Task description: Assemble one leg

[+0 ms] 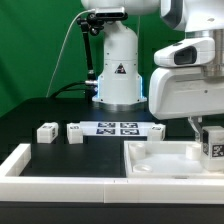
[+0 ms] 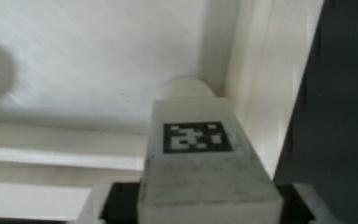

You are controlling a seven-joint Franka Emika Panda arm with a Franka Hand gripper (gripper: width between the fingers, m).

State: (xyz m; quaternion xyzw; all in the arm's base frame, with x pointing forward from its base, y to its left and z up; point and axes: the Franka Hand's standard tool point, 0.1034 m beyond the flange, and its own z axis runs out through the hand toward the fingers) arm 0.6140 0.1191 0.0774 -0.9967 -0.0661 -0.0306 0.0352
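Loose leg (image 1: 45, 131) and second loose leg (image 1: 75, 131) sit side by side on the table (image 1: 30, 115), just to the exterior view's left of the marker board (image 1: 118, 128). Tray piece (image 1: 165, 160) is up front on the exterior view's right, with a third leg (image 1: 214, 145) held in the gripper (image 1: 211, 128) over it.

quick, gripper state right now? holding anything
gripper: closed, holding a leg, above the white tray
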